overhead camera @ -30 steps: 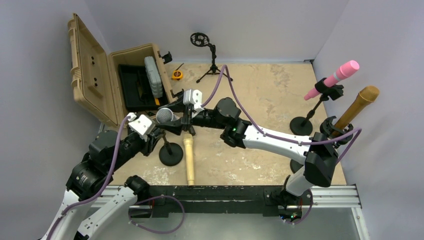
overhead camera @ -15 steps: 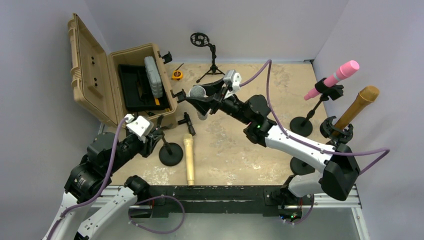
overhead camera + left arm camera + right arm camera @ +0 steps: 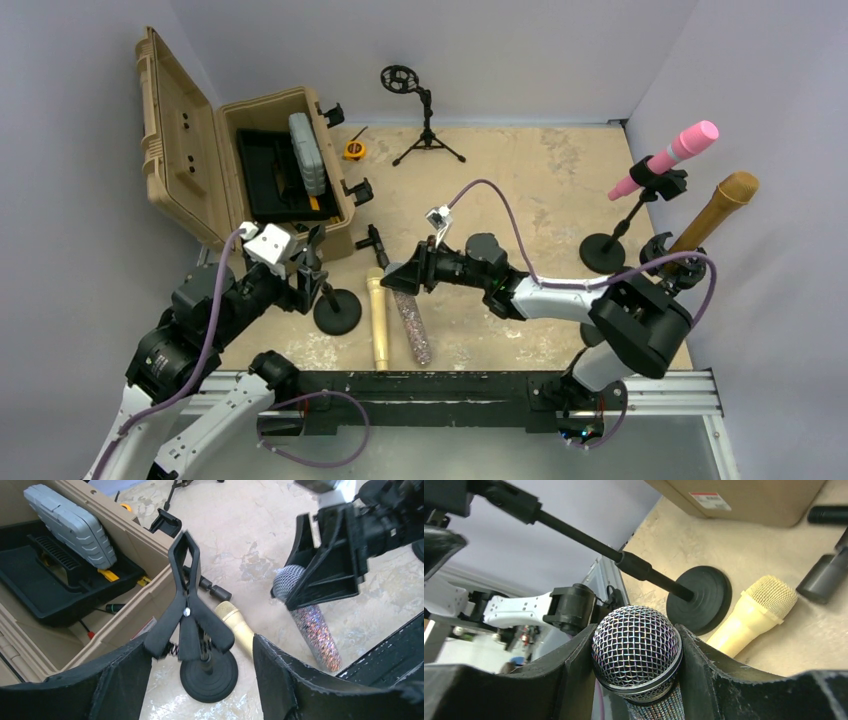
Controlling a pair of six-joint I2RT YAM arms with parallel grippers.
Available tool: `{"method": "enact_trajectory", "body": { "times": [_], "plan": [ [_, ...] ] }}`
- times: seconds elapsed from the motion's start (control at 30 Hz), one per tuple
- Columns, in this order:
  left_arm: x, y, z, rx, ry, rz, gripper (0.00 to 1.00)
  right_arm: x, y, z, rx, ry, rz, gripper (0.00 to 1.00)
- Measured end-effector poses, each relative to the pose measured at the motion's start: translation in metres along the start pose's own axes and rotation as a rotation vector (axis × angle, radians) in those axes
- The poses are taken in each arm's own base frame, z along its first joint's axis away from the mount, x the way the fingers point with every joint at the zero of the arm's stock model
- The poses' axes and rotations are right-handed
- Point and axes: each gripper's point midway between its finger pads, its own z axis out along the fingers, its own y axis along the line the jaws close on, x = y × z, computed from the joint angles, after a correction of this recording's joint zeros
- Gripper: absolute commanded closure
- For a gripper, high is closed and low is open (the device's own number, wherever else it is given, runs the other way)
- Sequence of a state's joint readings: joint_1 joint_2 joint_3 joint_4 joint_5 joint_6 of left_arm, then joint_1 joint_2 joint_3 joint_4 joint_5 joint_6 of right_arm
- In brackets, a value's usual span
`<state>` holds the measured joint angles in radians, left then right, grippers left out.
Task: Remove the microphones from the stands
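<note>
- Right tool (image 3: 402, 281): clenching on the glitter microphone (image 3: 636, 647), with one finger pressing each side of its mesh head.
- Glitter microphone: sitting well apart from the stand's clip. Its sparkling handle is running from the right tool toward the near edge, low over the surface (image 3: 540, 190). Whether it is touching the surface cannot be told.
- Left tool (image 3: 200, 647): released, with its fingers (image 3: 125, 680) spreading wide on either side of the clip's lower handles.
- Stand (image 3: 209, 676): standing upright on its round black base, just below the left tool.
- Clip (image 3: 184, 575): rising above the left tool's fingers.
- Gold microphone (image 3: 379, 320): lying flat between the stand's base and the handle trailing from the right tool, just beside both.
- Tan case (image 3: 180, 150): standing with its lid open, beyond the left tool.
</note>
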<state>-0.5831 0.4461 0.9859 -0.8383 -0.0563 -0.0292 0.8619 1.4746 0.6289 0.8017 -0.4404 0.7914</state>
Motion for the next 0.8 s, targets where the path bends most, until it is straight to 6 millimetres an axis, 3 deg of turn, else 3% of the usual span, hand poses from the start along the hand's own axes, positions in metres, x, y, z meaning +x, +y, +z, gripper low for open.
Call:
{"method": "enact_trajectory", "body": {
  "times": [0.23, 0.5, 0.8],
  "plan": [
    [-0.017, 0.0, -0.006, -0.001, -0.029, -0.016, 0.27, 0.021, -0.029, 0.009, 0.008, 0.008, 0.21, 1.0],
    [-0.034, 0.001, -0.02, -0.006, -0.093, -0.04, 0.28, 0.026, -0.073, -0.019, 0.076, -0.086, 0.469, 1.0],
    [-0.053, 0.008, -0.046, -0.036, -0.197, -0.049, 0.3, 0.028, -0.102, -0.028, 0.097, -0.171, 0.603, 0.96]
  ]
}}
